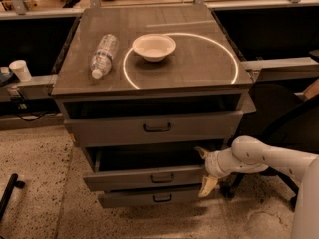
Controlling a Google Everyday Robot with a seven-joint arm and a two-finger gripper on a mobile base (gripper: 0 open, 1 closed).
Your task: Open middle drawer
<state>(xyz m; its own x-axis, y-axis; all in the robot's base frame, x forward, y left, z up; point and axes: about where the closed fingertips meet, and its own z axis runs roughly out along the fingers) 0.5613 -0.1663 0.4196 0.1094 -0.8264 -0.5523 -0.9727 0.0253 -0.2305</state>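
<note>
The grey cabinet (149,83) has three drawers. The middle drawer (129,179), with its small black loop handle (162,178), stands pulled out only a little past the other fronts, and its dark inside shows. My gripper (205,169) is at the right end of the middle drawer's front. One cream finger (201,152) is above the front's top edge and the other (207,186) hangs below it, spread apart. My white arm (259,156) reaches in from the right.
The top drawer (154,128) is slightly out and the bottom drawer (149,198) is partly out too. A water bottle (103,55) and a white bowl (154,46) lie on the cabinet top. A paper cup (21,69) stands at left. A black chair base (234,188) is behind my arm.
</note>
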